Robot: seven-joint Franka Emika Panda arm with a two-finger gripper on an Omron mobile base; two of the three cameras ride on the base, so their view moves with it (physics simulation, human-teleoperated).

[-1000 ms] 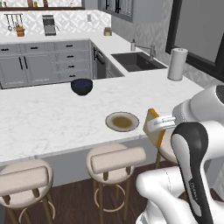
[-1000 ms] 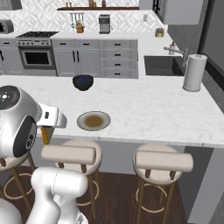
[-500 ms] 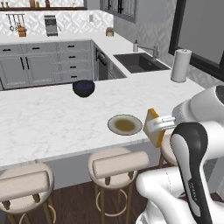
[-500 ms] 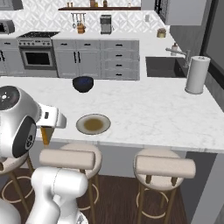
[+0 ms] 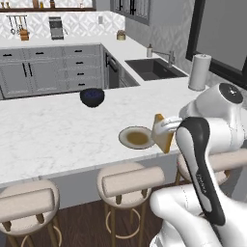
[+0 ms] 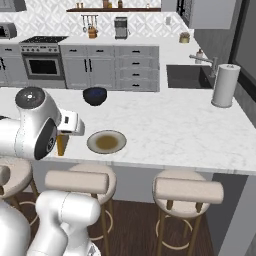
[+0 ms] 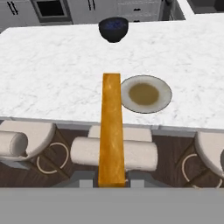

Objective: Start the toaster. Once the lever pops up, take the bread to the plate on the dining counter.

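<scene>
My gripper (image 5: pixel 166 129) is shut on the bread (image 5: pixel 161 133), a tan-golden slice held upright and edge-on. The slice hangs over the front edge of the white marble dining counter (image 5: pixel 53 132), just beside the round beige-grey plate (image 5: pixel 136 137). From the right base the bread (image 6: pixel 61 144) sits left of the plate (image 6: pixel 106 142), under the white hand of the gripper (image 6: pixel 66 134). Along the hand, the bread (image 7: pixel 111 127) rises as an orange strip from the gripper (image 7: pixel 111 181), with the plate (image 7: pixel 145 93) close on its right. The toaster is out of view.
A dark blue bowl (image 5: pixel 92 96) stands farther back on the counter. A white paper-towel roll (image 5: pixel 199 71) stands at the right end near the sink (image 5: pixel 154 68). Tan-cushioned bar stools (image 5: pixel 130 181) line the near side below the counter edge.
The whole scene has slid slightly down and sideways in both base views, so the base has crept toward the counter. The bread stays in the grip beside the plate.
</scene>
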